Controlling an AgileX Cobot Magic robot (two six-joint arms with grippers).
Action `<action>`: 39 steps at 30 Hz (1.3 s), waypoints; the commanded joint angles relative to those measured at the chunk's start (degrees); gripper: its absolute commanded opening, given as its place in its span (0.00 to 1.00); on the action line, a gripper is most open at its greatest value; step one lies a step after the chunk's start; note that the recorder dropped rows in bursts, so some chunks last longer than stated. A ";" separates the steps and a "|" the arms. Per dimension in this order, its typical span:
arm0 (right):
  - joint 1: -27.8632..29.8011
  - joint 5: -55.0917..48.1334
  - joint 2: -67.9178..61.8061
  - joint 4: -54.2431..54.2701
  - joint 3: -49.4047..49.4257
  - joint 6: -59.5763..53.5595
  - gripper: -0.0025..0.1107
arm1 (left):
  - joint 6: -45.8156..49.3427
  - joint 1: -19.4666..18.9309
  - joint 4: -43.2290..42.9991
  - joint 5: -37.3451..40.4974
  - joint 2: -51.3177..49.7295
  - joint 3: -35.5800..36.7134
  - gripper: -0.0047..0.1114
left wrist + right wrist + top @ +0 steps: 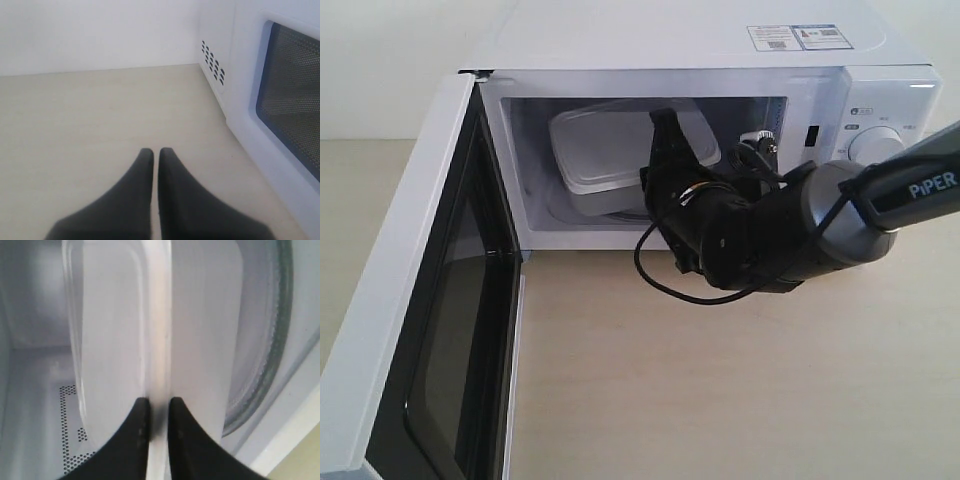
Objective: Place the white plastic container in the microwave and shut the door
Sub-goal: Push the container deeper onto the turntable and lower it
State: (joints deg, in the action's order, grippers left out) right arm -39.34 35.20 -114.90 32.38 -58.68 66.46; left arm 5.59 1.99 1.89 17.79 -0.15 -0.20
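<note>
The white microwave (720, 40) stands with its door (410, 300) swung wide open to the left. The white plastic container (605, 150) is inside the cavity, tilted, above the glass turntable (265, 355). My right gripper (666, 128) reaches into the cavity and is shut on the container's rim. In the right wrist view its fingers (159, 402) pinch the rim of the container (115, 330) edge-on. My left gripper (155, 151) is shut on nothing, low over the table beside the outer face of the door (245, 105). The exterior view does not show the left gripper.
The light wooden table (720, 380) stretches in front of the microwave. The open door juts out along the left side. The right arm (800, 225) and its cable (655, 275) hang across the cavity opening. A round dial (875, 145) sits on the panel at right.
</note>
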 commanded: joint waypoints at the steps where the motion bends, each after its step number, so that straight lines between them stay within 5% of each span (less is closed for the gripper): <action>1: 0.54 2.35 0.27 0.45 -0.43 -2.10 0.22 | 0.43 -0.21 -0.02 -0.22 0.15 0.20 0.08; 5: 0.54 3.19 0.38 1.35 -0.43 -3.88 0.41 | 0.43 -0.21 -0.02 -0.22 0.15 0.20 0.08; 24: -1.86 -5.99 2.32 -7.42 0.89 -32.66 0.40 | 0.43 -0.21 -0.02 -0.22 0.15 0.20 0.08; 27: -2.02 -5.63 2.32 -7.52 2.27 -39.04 0.28 | 0.43 -0.21 -0.02 -0.22 0.15 0.20 0.08; 30: -3.18 -1.89 2.32 -7.31 4.50 -50.23 0.03 | 0.43 -0.21 -0.02 -0.22 0.15 0.20 0.08; 39: -3.89 5.68 2.20 -7.08 5.36 -67.55 0.02 | 0.43 -0.21 -0.02 -0.22 0.15 0.20 0.08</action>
State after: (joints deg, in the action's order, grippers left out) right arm -43.34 36.48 -113.12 25.45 -53.51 3.41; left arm 5.59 1.99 1.89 17.79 -0.15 -0.20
